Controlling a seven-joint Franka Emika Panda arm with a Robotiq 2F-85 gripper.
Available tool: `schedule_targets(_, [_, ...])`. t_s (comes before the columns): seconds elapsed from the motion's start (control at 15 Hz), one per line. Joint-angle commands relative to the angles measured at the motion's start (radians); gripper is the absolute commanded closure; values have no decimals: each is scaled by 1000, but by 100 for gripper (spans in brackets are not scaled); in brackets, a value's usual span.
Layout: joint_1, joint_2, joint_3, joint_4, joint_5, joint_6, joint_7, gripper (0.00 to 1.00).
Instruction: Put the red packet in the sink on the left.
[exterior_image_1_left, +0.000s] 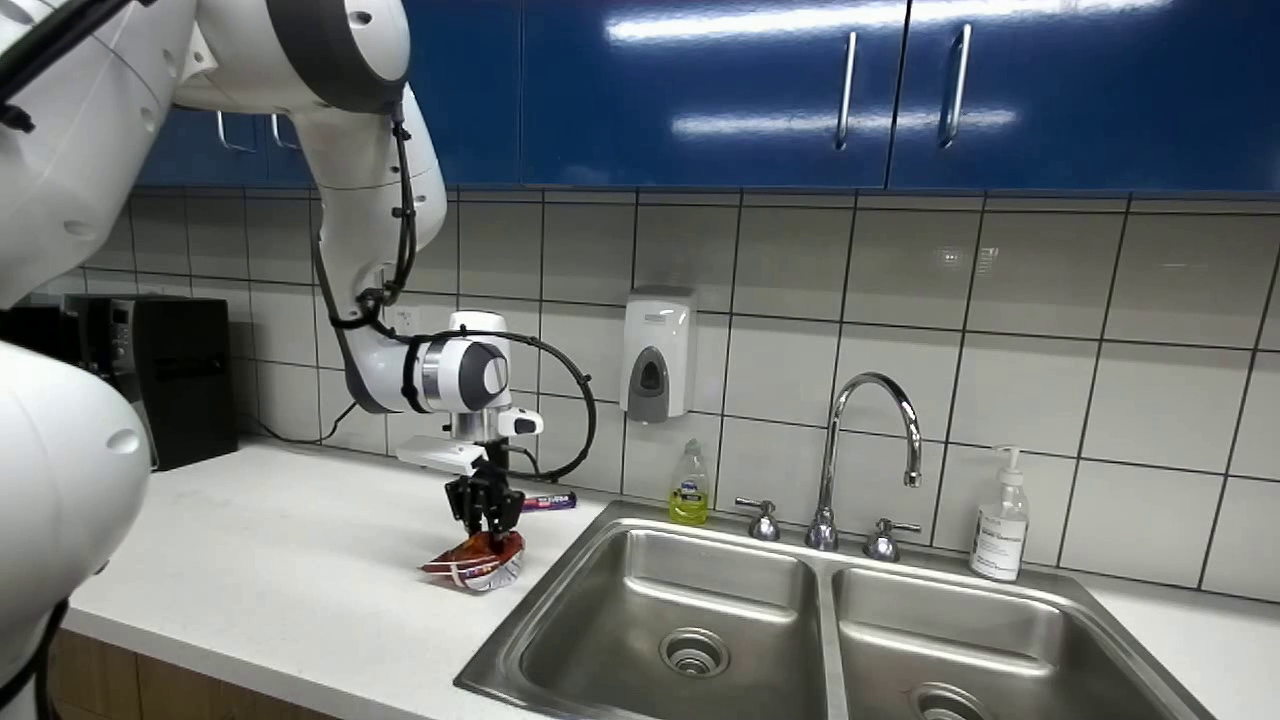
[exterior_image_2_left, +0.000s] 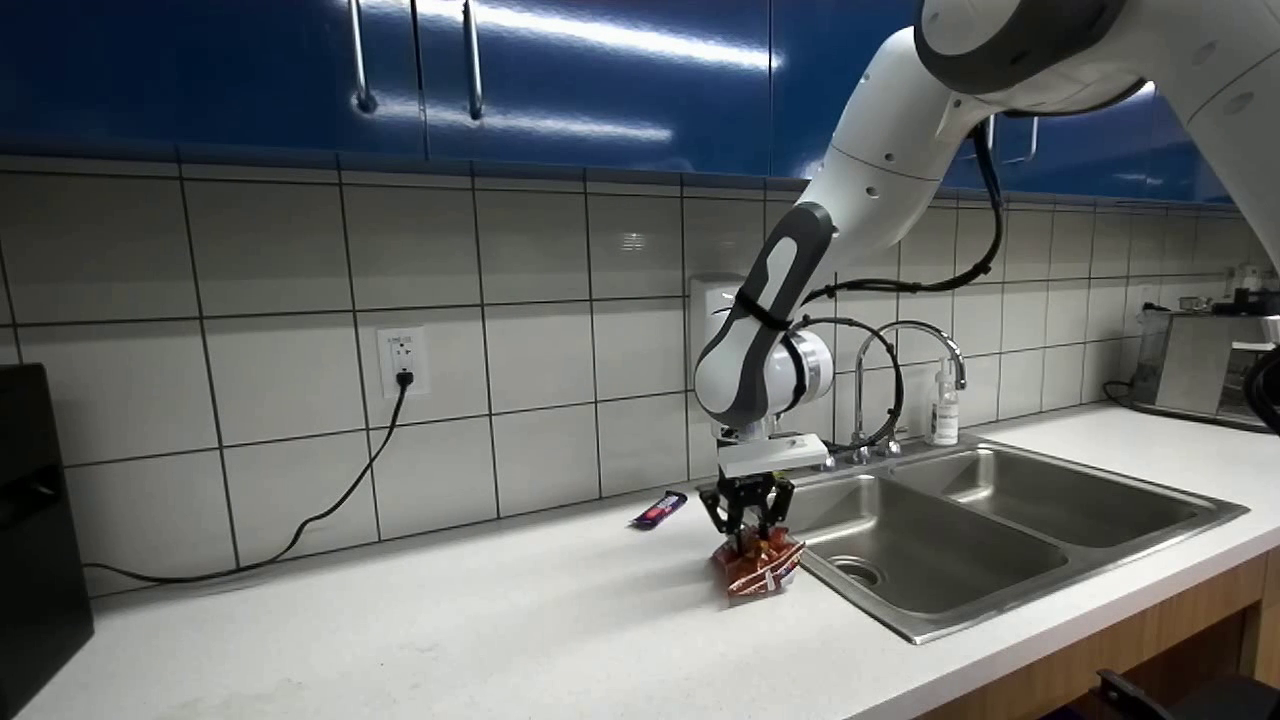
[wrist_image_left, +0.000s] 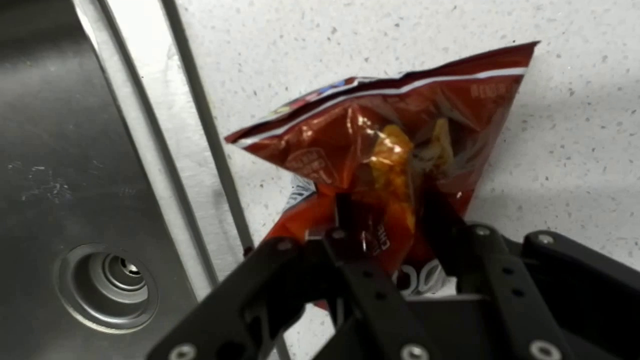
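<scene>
Your claw (wrist_image_left: 392, 205) has its jaws partway together, one on each side of the red packet (wrist_image_left: 385, 160), gripping its bunched film; the tips are buried in the folds. You have the packet low at the desk (exterior_image_1_left: 270, 560), just beside the rim of the sink (exterior_image_1_left: 488, 668), outside the basins. Underside contact with the desk: you cannot tell. In both exterior views you also see a purple-wrapped bar (exterior_image_2_left: 660, 510) lying on the desk, near the tiled wall (exterior_image_2_left: 540, 350).

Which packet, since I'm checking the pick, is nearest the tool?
The red packet, straddled by the tool beside the sink; the purple packet lies apart, nearer the wall.
</scene>
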Motion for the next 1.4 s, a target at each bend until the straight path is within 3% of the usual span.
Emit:
schedule_targets(0.0, [14,5,-15,16,5,-10,7,89])
schedule_targets(0.07, [14,4,-16,16,5,-10,8,98])
schedule_targets(0.13, [13,3,-16,16,5,-10,8,100])
schedule_targets(0.67, [10,-7,-17,17,9,-10,5,100])
schedule_targets(1.33, [-3,-133,4,-23,51,-7,-5,100])
